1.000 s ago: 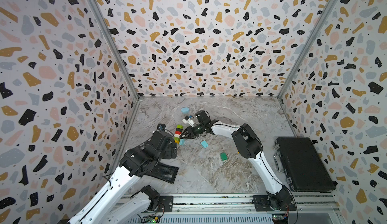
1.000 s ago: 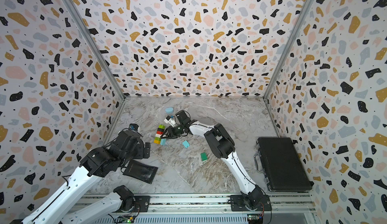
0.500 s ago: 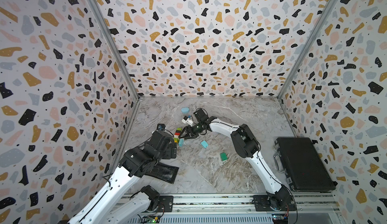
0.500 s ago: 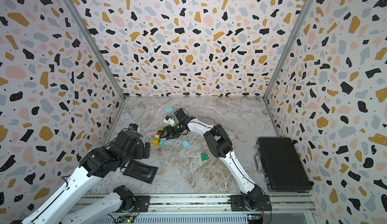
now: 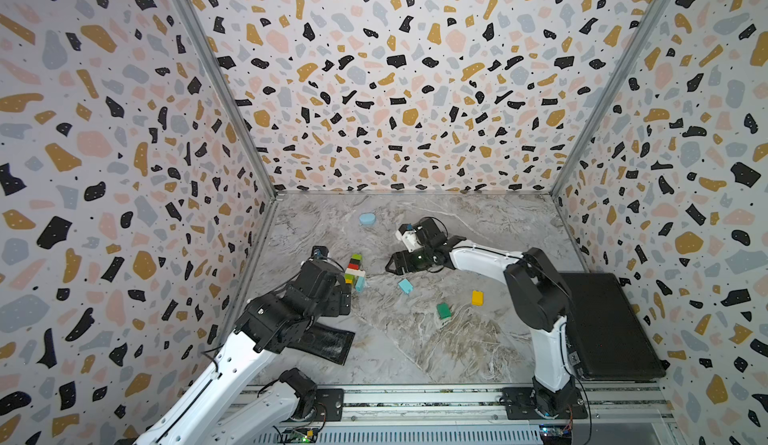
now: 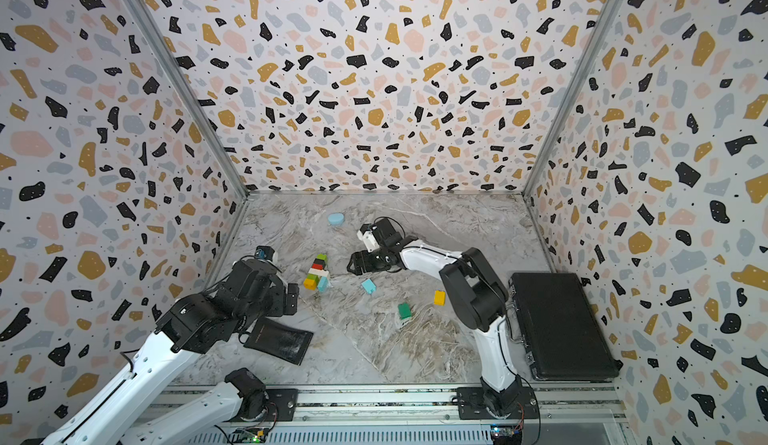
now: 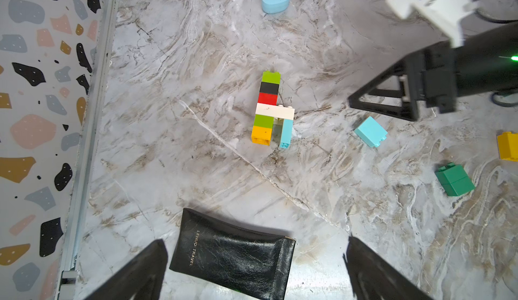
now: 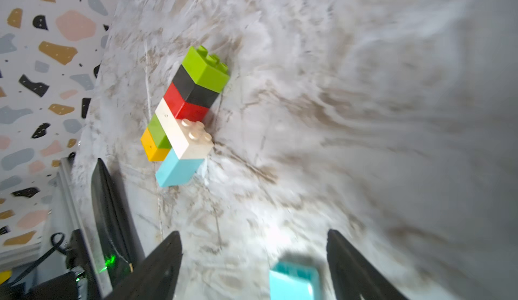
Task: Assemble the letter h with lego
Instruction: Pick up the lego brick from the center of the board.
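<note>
The h (image 5: pixel 355 274) lies flat on the surface (image 7: pixel 196 158), toward the left arm's side, with neither gripper touching it. The right gripper (image 5: pixel 391 264) has its jaws spread and holds nothing, just off the h's side. The left gripper (image 7: pixel 255 244) is wide apart, also empty, above the pouch (image 7: pixel 232 259). The short leg (image 7: pixel 286 133) is a single brick, so the loose blue brick (image 7: pixel 370 131), close under the right gripper, is probably the next piece. Risks as I judge them: nothing pins the h, so pressing a brick onto the leg end may slide or spin it, or pop the leg off the white bar (image 7: pixel 274 111). The blue brick lies on its side and may squirt out of a corner pinch. A low right-arm sweep could knock the h. The yellow brick (image 7: pixel 508 145) and green brick (image 7: pixel 454 179) lie well clear.
</note>
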